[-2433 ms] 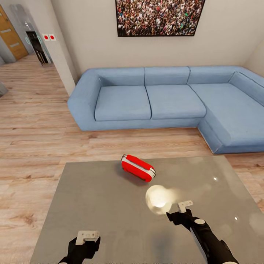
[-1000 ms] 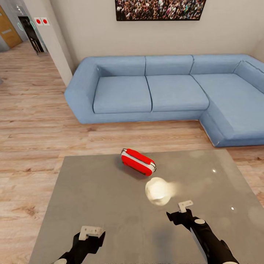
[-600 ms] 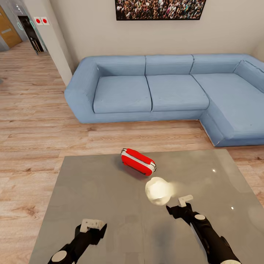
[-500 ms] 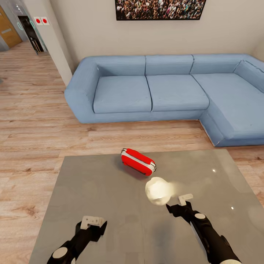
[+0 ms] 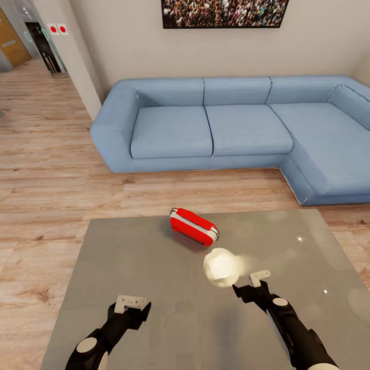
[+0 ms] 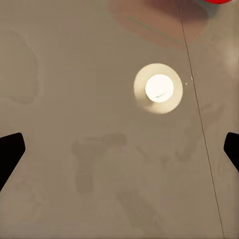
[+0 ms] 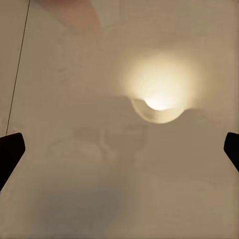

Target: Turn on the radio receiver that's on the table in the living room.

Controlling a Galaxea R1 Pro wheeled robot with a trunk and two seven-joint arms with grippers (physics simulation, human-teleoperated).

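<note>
Lying tilted at the middle of the frame, near the far edge of the grey table (image 5: 128, 257): the red radio receiver (image 5: 193, 226). Hovering over the tabletop at lower left and lower right, well short of it: left gripper (image 5: 129, 301) and right gripper (image 5: 259, 278), both spread apart, grasping nothing. Beyond, blue sofa (image 5: 226, 128).

No legible text, brand, number or label appears in any view. The only sign-like marks are two small white square plates, each bearing a red disc (image 5: 57, 29), mounted side by side on the beige wall corner at the upper left of the head view; they carry no readable characters. The small bright red rounded-box radio (image 5: 193, 226), centre frame, shows no readable lettering.
</note>
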